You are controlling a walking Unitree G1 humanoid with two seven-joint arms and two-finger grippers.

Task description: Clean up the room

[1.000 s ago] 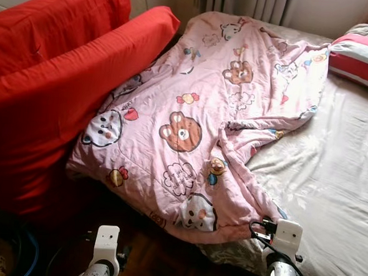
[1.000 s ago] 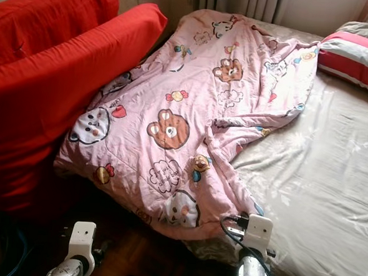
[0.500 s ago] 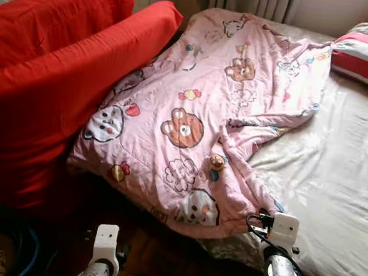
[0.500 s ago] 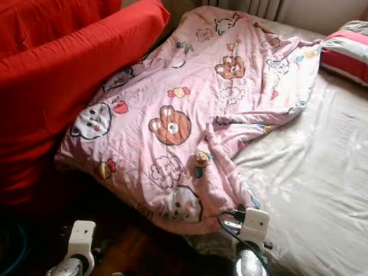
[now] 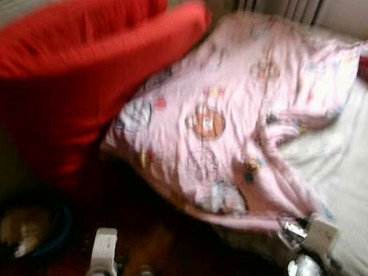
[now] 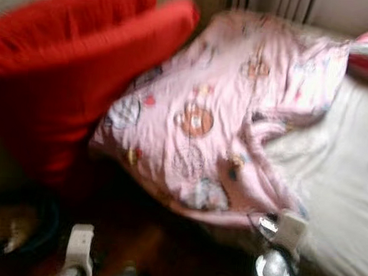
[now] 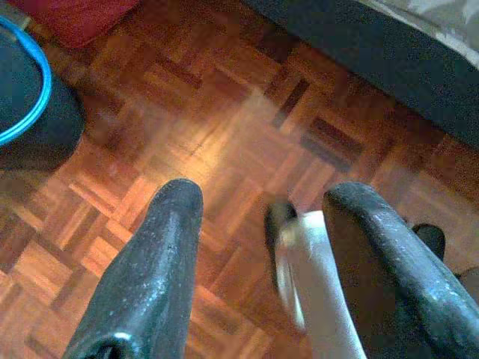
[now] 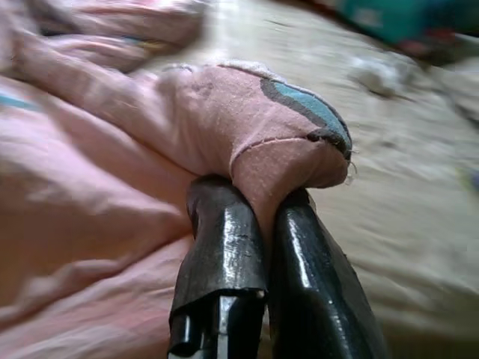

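Firmly pinched — pink quilt (image 8: 247, 142) corner, right hand (image 8: 258, 224)

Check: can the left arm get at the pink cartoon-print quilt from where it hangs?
Probably not yet. The left tool hangs open over parquet floor, short of the bed; the pink cartoon-print quilt lies beyond, pinched by the right tool.

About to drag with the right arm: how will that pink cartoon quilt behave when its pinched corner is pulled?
Likely floppy: the pink quilt lies creased and folded over itself, so it should stretch out rather than move whole. The right gripper pinches only one corner, so that may slip. Its edge hangs off the bed, so it may slide floorward.
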